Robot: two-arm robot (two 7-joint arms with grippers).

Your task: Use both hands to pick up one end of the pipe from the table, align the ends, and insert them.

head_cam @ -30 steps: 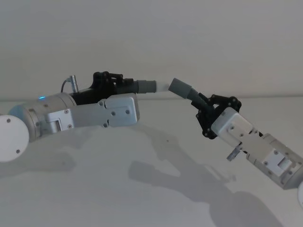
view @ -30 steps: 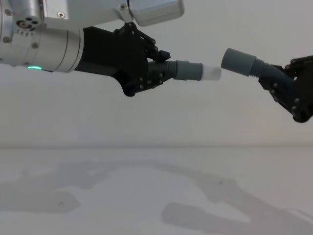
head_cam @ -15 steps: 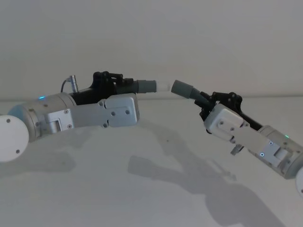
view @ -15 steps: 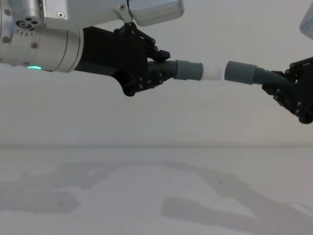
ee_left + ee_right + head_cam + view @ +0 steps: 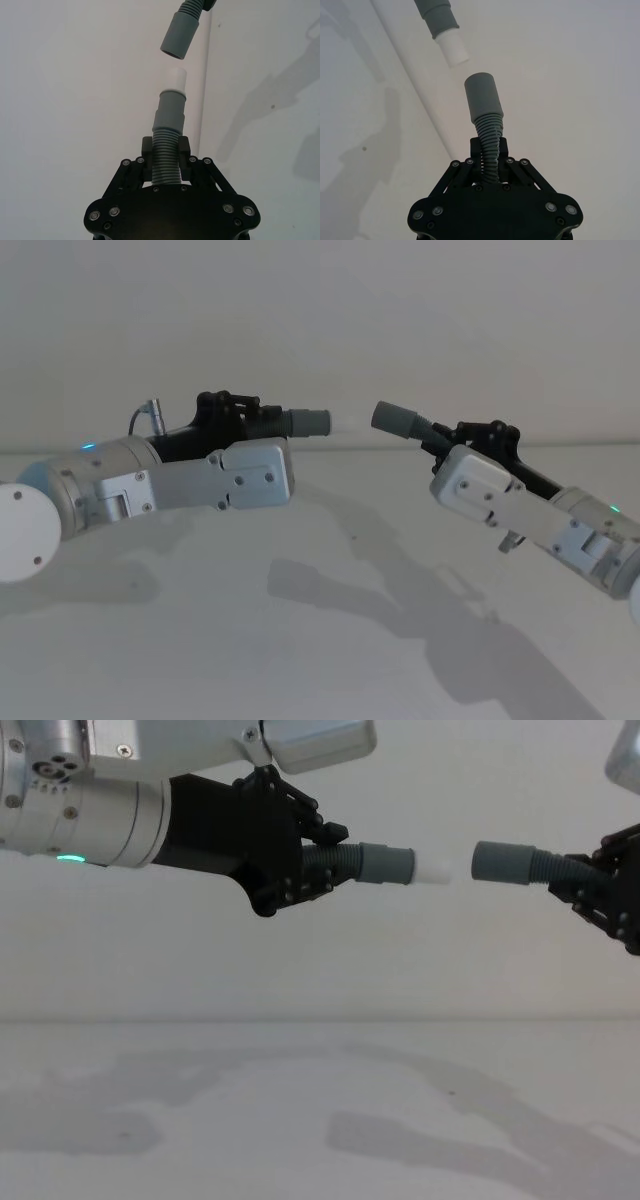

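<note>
1. Your left pincer (image 5: 325, 870) hangs above the white surface (image 5: 300, 1120), closed around the ribbed middle of the white-tipped pipe piece (image 5: 385, 865), which points toward your right arm.
2. Your right pincer (image 5: 590, 895) is up at about the same height in the chest view, closed on the ribbed part of the socket piece (image 5: 505, 861), with the plain grey cuff facing left.
3. From the chest camera the white tip (image 5: 432, 870) and the grey socket end (image 5: 478, 861) sit near each other, apart, with a clear gap between them; the socket rides slightly higher than the tip.
4. In the left wrist view the white-tipped piece (image 5: 170, 120) rises straight out from between the closed jaws, and the socket piece (image 5: 179, 32) hangs beyond it, tilted and set off to one side of the tip's line.
5. The right wrist view shows the socket piece (image 5: 482, 102) held between the closed jaws, with the white tip (image 5: 454, 47) just past its mouth, angled and not in line.
6. From the head camera both pieces are held well above the surface (image 5: 300, 640), the left cuff (image 5: 305, 424) and the right cuff (image 5: 395, 419) facing each other across the gap; shadows of both arms lie on the surface below.
</note>
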